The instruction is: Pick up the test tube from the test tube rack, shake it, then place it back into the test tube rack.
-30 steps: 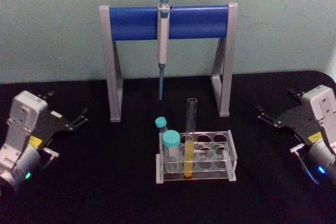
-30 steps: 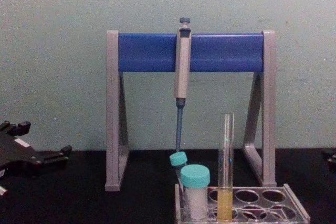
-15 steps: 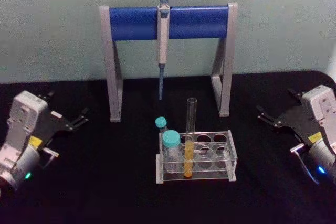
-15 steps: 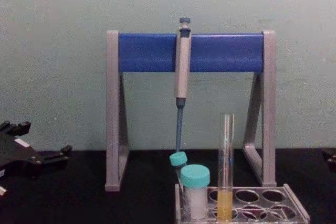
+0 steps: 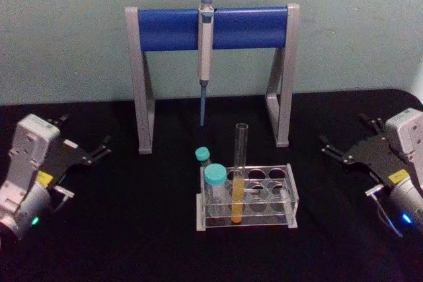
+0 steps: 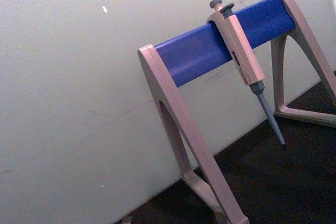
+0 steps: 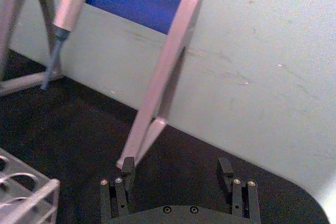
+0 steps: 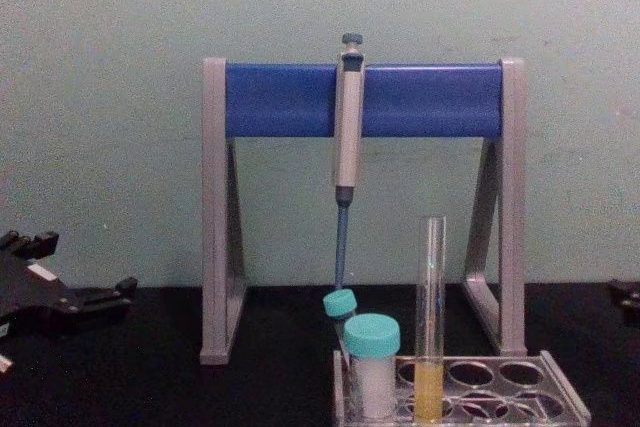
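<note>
Test tube [image 5: 238,176] stands upright in rack [image 5: 286,196] on counter [image 5: 132,229], yellow liquid in its lower part, just right of a teal-capped vial [image 5: 214,186]. My left tool [image 5: 84,132] and right tool [image 5: 342,134] sit well off to either side, fingers spread, empty. Behind, a pipette [image 5: 205,51] hangs on its stand [image 5: 165,29].

Test tube [image 5: 239,173] upright in rack [image 5: 281,197]

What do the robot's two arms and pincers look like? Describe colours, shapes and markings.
Both match: a boxy light-grey housing with a small yellow label, carrying a flat black pincer with slim fingers. Small screws sit at the finger bases. Behind the left pincer glows a green light, behind the right pincer a blue one.
</note>
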